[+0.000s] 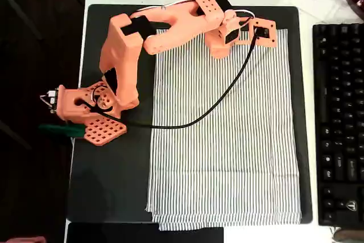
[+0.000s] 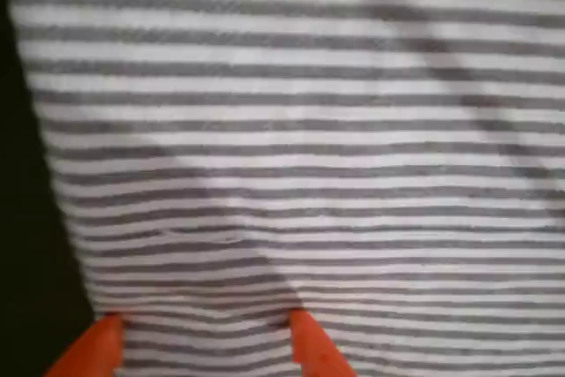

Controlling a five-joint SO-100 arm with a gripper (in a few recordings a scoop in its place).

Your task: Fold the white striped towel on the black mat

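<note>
The white striped towel (image 1: 227,157) lies flat on the right part of the black mat (image 1: 108,180), with layered edges along its near side. My orange gripper (image 1: 218,49) reaches down onto the towel's far edge, near the middle. In the wrist view the towel (image 2: 335,147) lies close below. The gripper (image 2: 205,331) is open, and both orange fingertips (image 2: 305,337) rest on the cloth. One tip stands right at the towel's edge, where the mat (image 2: 22,245) shows. A faint shadow edge runs up from the other tip.
A black keyboard (image 1: 338,123) lies right of the mat. The arm's base (image 1: 91,112) sits on the mat's left side, and its black cable (image 1: 216,106) trails over the towel. A smaller dark slab (image 1: 142,234) lies at the near edge.
</note>
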